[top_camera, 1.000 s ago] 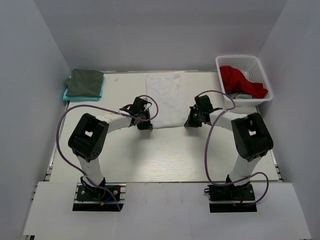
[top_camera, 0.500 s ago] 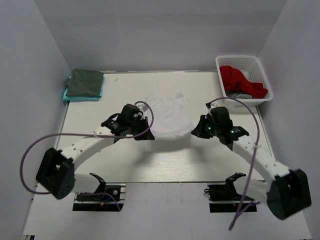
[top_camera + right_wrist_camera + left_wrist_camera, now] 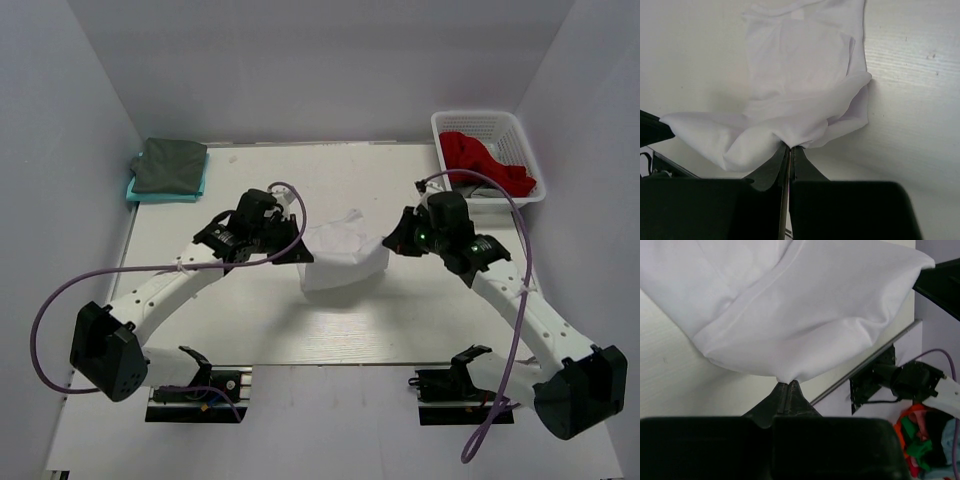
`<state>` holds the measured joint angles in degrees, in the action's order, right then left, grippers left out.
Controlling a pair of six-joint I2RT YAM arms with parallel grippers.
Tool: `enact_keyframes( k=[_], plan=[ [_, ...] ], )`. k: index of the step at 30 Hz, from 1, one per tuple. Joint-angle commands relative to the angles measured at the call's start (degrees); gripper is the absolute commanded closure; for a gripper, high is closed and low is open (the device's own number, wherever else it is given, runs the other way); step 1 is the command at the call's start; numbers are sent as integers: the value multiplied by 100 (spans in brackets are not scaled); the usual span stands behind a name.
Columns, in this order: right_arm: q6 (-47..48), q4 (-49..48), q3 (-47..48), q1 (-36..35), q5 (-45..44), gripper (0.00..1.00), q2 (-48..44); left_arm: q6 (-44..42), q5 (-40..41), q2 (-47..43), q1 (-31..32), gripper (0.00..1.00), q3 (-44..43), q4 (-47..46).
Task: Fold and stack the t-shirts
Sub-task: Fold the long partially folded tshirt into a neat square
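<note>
A white t-shirt [image 3: 340, 255] hangs lifted over the middle of the table, stretched between both grippers. My left gripper [image 3: 296, 248] is shut on its left near corner, and the wrist view shows the cloth [image 3: 790, 305] pinched at the tips of that gripper [image 3: 787, 383]. On the other side my right gripper [image 3: 392, 243] is shut on the right corner; the cloth [image 3: 790, 100] bunches at its tips [image 3: 790, 148]. A dark grey-green t-shirt [image 3: 170, 164] lies folded on a teal one [image 3: 198, 189] at the back left. Red cloth [image 3: 480, 160] fills the basket.
A white lattice basket [image 3: 488, 127] stands at the back right corner against the wall. Purple cables loop from both arms. The arm bases [image 3: 195, 385] sit at the near edge. White walls close in on three sides.
Both arms have swung up, lifting the white t-shirt's near edge off the table; the shirt, flat a second ago, now hangs bunched between the grippers.
</note>
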<state>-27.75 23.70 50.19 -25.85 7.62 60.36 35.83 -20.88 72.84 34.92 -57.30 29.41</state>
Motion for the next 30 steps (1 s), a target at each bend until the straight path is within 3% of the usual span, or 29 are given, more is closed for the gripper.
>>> enact_keyframes(
  k=[1, 10, 18, 29, 30],
  plan=[
    [112, -296, 570, 36, -226, 100, 335, 11, 636, 169, -46, 100, -553, 83],
    [270, -463, 1659, 150, -164, 100, 1785, 90, 1683, 810, -283, 100, -1055, 206],
    [349, -797, 2783, 334, 125, 100, 3470, 213, 2000, 1864, -792, 100, -1231, -295],
    [375, -823, 4225, 536, 328, 100, 5345, -4, 2299, 3147, -1338, 100, -2250, -681],
    [375, -824, 4296, 528, 328, 100, 5424, -6, 2299, 3279, -1391, 95, -2355, -682]
  ],
)
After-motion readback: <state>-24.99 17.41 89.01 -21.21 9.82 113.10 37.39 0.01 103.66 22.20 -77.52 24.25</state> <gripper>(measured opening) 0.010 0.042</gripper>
